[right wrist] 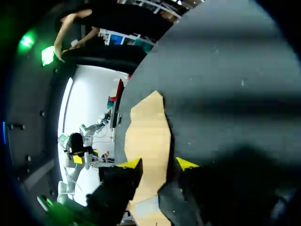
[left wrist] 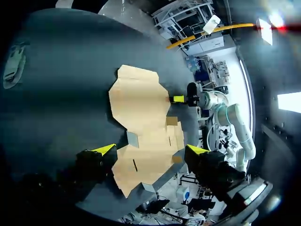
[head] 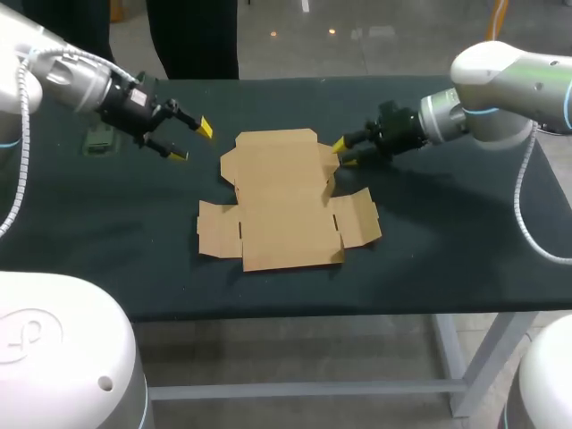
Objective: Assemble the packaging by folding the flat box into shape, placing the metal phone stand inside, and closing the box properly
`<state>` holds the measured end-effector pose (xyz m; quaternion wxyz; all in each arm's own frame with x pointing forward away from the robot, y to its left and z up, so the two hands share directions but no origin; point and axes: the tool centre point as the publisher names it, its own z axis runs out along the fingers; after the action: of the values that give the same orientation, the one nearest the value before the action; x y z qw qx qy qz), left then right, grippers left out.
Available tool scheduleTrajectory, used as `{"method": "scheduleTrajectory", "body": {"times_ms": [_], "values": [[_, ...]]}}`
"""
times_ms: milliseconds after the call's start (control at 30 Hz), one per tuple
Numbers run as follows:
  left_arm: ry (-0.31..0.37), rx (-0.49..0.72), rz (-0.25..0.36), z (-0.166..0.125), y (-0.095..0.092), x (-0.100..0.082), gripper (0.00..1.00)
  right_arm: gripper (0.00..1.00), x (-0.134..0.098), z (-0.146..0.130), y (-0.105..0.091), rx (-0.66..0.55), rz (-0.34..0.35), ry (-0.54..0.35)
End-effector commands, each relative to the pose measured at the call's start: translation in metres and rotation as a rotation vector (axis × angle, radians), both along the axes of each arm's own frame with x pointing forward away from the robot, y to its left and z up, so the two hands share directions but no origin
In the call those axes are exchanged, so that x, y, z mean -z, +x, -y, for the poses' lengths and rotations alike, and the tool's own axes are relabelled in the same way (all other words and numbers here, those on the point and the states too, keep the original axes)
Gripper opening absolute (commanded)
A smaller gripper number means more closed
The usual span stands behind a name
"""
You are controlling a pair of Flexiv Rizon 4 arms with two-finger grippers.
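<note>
Unfolded cardboard box (head: 284, 201) lies flat on dark bench (head: 429, 250)
The brown blank, flaps spread and creases showing, rests mid-bench; a small grey phone stand (head: 98, 139) lies well apart from it, near the far left edge

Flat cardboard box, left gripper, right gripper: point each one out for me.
flat cardboard box (head: 284, 198), head view, middle of its central panel.
left gripper (head: 192, 141), head view, midway between its yellow tips.
right gripper (head: 342, 154), head view, midway between its yellow tips.
</note>
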<state>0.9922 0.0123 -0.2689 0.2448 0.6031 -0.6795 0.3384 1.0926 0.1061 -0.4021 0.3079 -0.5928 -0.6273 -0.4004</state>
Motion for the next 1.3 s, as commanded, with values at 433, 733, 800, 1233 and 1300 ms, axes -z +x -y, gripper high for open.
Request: {"method": "scheduleTrajectory", "body": {"times_ms": [433, 733, 800, 1233, 1300], "values": [[-0.018, 0.005, -0.004, -0.011, 0.001, 0.003, 1.0, 0.49, 0.014, -0.022, 0.011, 0.032, -0.023, 0.019], [-0.037, 0.019, -0.005, -0.013, 0.001, 0.005, 1.0, 0.38, 0.016, -0.03, 0.01, 0.063, 0.014, 0.084], [-0.049, 0.031, -0.01, -0.013, 0.002, 0.006, 1.0, 0.31, 0.016, -0.032, 0.009, 0.057, 0.029, 0.098], [-0.17, 0.144, 0.03, -0.021, 0.005, 0.014, 1.0, 0.0, -0.014, -0.026, -0.008, 0.044, 0.189, 0.183], [-0.179, 0.155, 0.05, -0.022, 0.006, 0.015, 1.0, 0.0, -0.022, -0.025, -0.011, 0.032, 0.211, 0.208]]}}
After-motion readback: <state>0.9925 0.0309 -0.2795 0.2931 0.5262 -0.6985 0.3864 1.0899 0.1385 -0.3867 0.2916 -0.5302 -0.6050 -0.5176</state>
